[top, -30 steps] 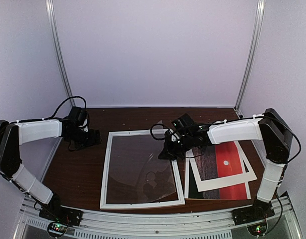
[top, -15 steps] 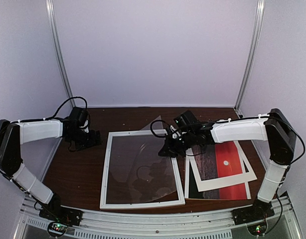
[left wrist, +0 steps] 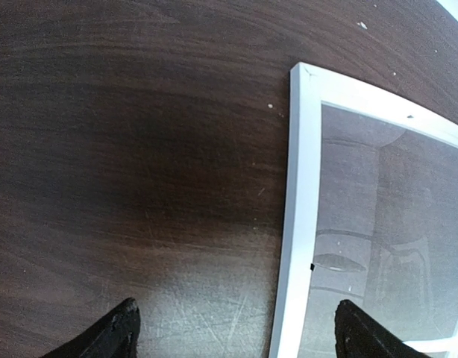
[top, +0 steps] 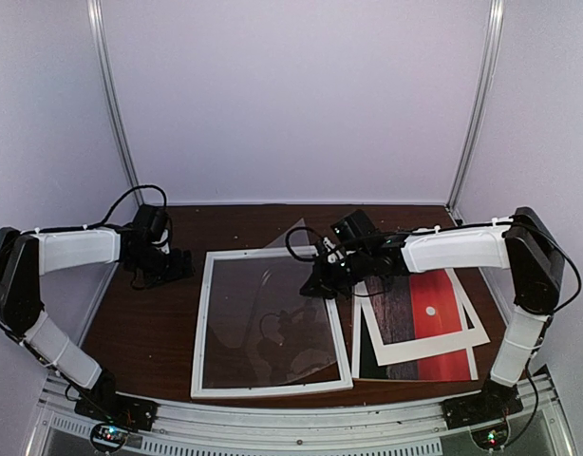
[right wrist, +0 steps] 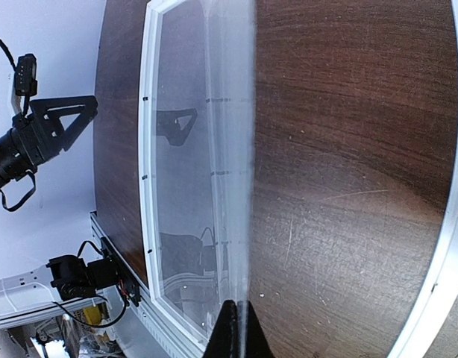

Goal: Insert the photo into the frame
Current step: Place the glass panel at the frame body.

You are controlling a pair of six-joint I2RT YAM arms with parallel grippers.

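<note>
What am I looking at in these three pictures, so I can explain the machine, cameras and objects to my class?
Two robot arms are bolted at a table's near edge. One picture looks down from above; the other two come from a camera on each wrist. On the brown table lie a white frame and, to its right, a red sunset photo under a white mat. The right gripper pinches a clear sheet, raised on edge over the frame. The left gripper is open and empty.
</note>
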